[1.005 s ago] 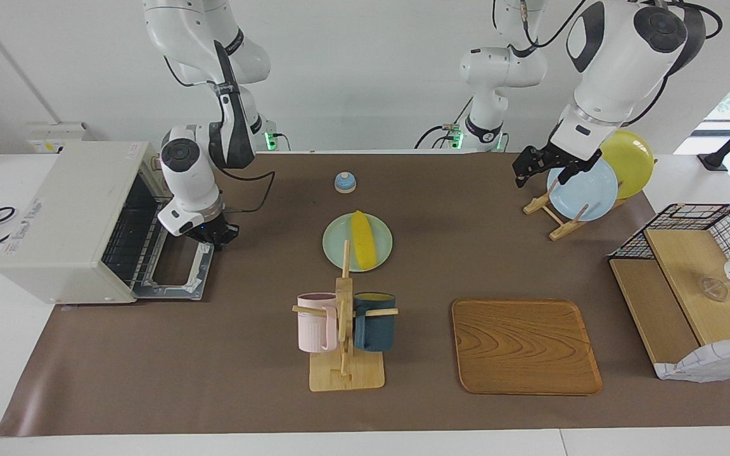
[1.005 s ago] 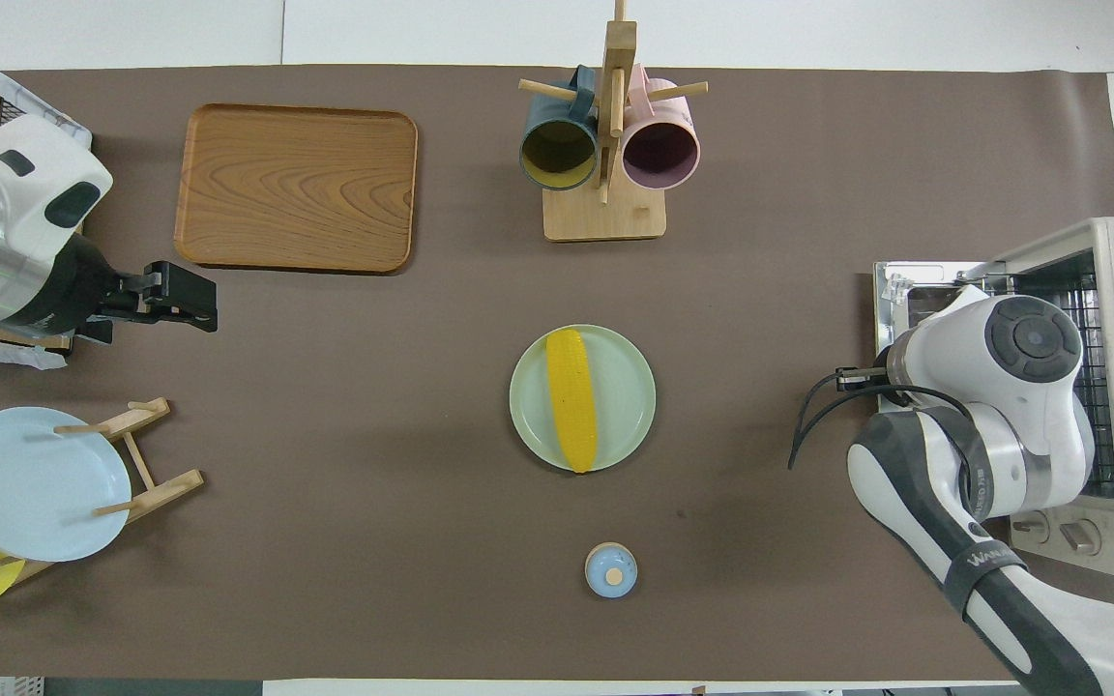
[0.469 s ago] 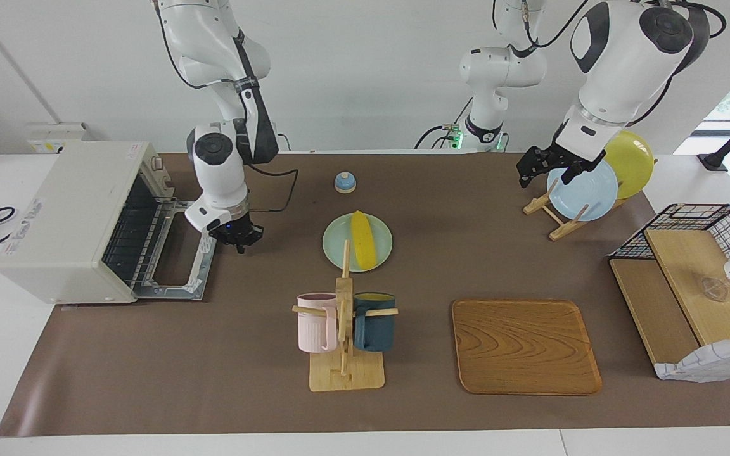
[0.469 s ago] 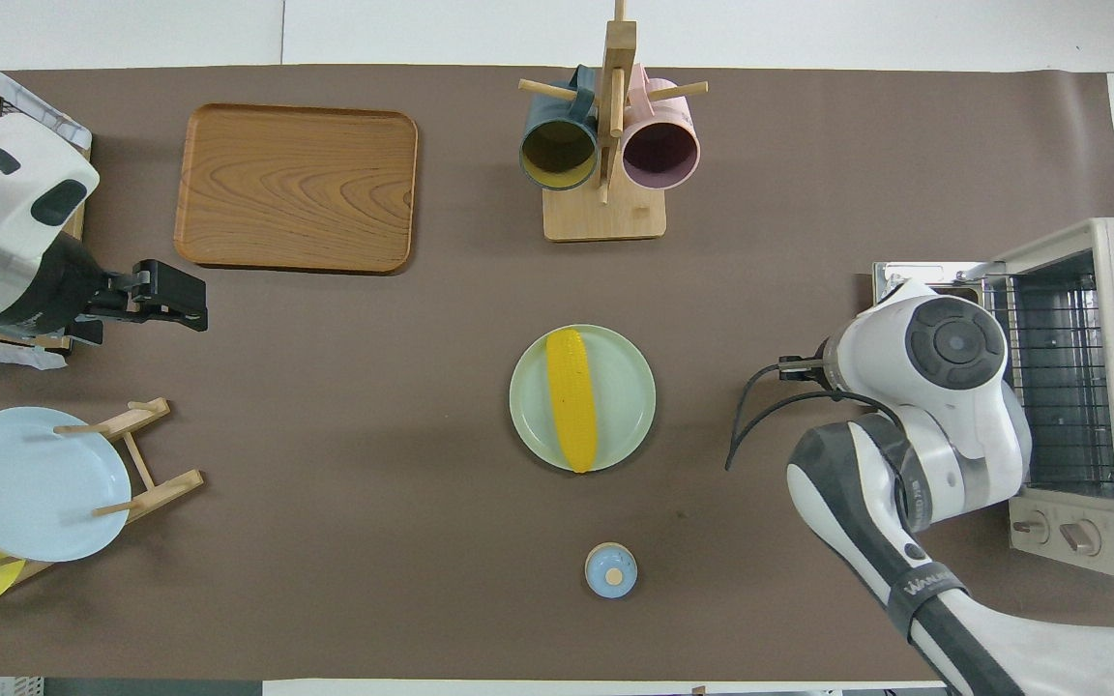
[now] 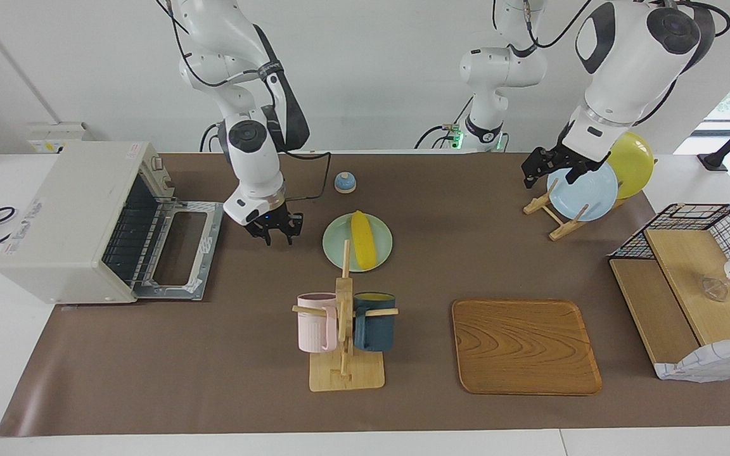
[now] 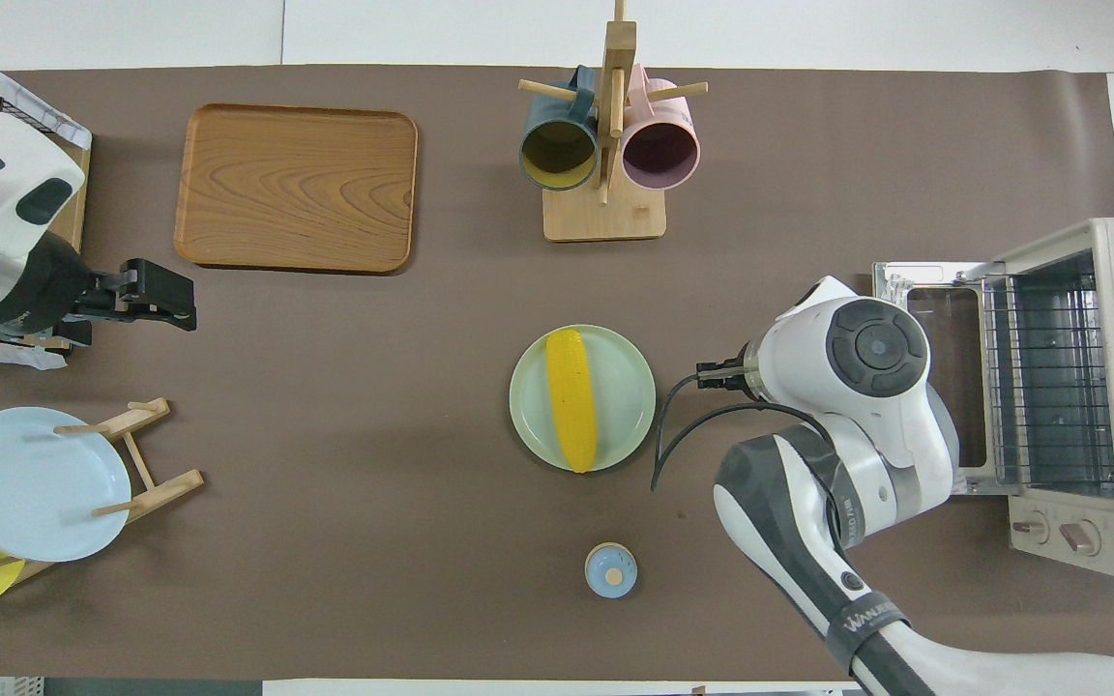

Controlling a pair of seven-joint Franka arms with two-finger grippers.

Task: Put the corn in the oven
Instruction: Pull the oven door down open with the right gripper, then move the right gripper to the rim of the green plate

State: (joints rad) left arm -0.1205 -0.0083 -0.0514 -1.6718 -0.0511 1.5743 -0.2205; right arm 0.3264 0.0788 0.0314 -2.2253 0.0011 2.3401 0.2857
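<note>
Right gripper (image 5: 272, 233) hung over bare mat between the oven (image 5: 80, 221) and the green plate (image 5: 339, 250), jaws spread open, empty. Corn (image 5: 362, 239) lay on that plate, just beside the jaws toward the left arm's end, not touched. Oven door (image 5: 182, 247) was down flat. Left gripper (image 5: 545, 166) waited above the plate rack (image 5: 555, 215), jaws apart, holding nothing.

Yellow corn (image 5: 362, 239) flat; oven (image 5: 73, 221) door down.

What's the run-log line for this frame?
oven: door open | corn: on green plate | right gripper: open, between oven and plate | left gripper: waiting over plate rack
</note>
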